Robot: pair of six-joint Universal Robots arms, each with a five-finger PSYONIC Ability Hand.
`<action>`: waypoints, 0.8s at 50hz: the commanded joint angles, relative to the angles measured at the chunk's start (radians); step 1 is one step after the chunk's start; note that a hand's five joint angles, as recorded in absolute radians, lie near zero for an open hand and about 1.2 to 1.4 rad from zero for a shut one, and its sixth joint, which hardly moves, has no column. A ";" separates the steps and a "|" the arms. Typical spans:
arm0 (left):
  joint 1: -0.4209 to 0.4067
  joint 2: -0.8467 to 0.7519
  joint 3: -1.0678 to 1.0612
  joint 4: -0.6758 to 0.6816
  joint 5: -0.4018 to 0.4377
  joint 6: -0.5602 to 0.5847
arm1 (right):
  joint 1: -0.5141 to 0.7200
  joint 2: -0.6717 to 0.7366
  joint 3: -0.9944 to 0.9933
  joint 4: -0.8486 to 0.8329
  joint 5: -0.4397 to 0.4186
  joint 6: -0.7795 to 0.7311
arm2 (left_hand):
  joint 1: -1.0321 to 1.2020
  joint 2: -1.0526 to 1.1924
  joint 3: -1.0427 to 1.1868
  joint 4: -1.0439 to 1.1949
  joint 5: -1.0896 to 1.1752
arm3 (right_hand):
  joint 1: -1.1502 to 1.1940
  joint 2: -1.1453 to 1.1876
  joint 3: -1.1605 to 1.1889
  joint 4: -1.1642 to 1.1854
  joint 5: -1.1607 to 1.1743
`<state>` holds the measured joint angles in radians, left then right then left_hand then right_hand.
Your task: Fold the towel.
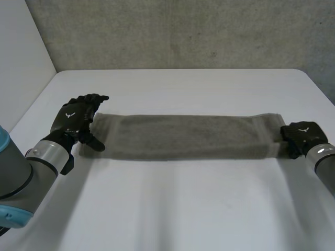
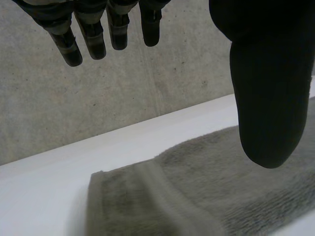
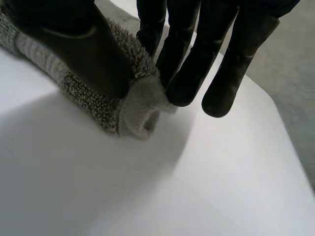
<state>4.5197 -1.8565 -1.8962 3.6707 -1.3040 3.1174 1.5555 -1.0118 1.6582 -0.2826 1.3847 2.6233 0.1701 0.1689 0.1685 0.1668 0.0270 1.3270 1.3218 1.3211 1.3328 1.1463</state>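
A long grey towel (image 1: 183, 136) lies as a narrow folded strip across the white table (image 1: 183, 204). My left hand (image 1: 76, 120) is at its left end, open. In the left wrist view its fingers (image 2: 93, 34) are straight and its thumb (image 2: 266, 88) hangs just above the towel (image 2: 197, 196), holding nothing. My right hand (image 1: 301, 133) is at the towel's right end. In the right wrist view its thumb (image 3: 83, 54) presses on the near right corner of the towel (image 3: 138, 105), and its fingers (image 3: 187, 73) close against that corner from the other side.
A grey concrete wall (image 1: 183, 31) rises behind the table's far edge. A white panel (image 1: 21, 63) stands at the left. Bare table surface lies in front of the towel and beyond it.
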 commanded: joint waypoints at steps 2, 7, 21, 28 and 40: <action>0.001 0.003 -0.004 0.000 0.000 -0.002 | -0.075 -0.048 -0.025 -0.004 0.215 -0.154 | 0.014 0.015 0.016 0.017 -0.017 | 0.069 0.074 0.075 0.063 0.075; -0.001 0.005 -0.004 0.000 0.000 -0.002 | -0.109 -0.102 -0.034 -0.082 0.223 -0.415 | 0.014 0.015 0.016 0.017 -0.017 | 0.069 0.074 0.075 0.063 0.075; -0.007 0.005 -0.011 0.000 0.000 0.000 | 0.436 -0.088 -0.302 -0.104 0.211 -0.491 | 0.014 0.015 0.016 0.017 -0.017 | 0.069 0.074 0.075 0.063 0.075; -0.013 0.003 -0.012 0.000 0.000 0.003 | 0.695 0.088 -0.387 -0.095 0.146 -0.575 | 0.014 0.015 0.016 0.017 -0.017 | 0.069 0.074 0.075 0.063 0.075; -0.014 -0.015 -0.014 0.020 -0.001 0.007 | 0.821 0.291 -0.410 -0.093 0.050 -0.608 | 0.014 0.015 0.016 0.017 -0.017 | -0.462 -0.457 -0.456 -0.468 -0.456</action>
<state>4.5065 -1.8642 -1.9089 3.6760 -1.3041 3.1223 2.3664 -0.7919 1.2526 -0.3872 1.4499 2.0119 0.1701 0.1689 0.1685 0.1668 0.0270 1.3304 1.3218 1.3487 1.3421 1.1577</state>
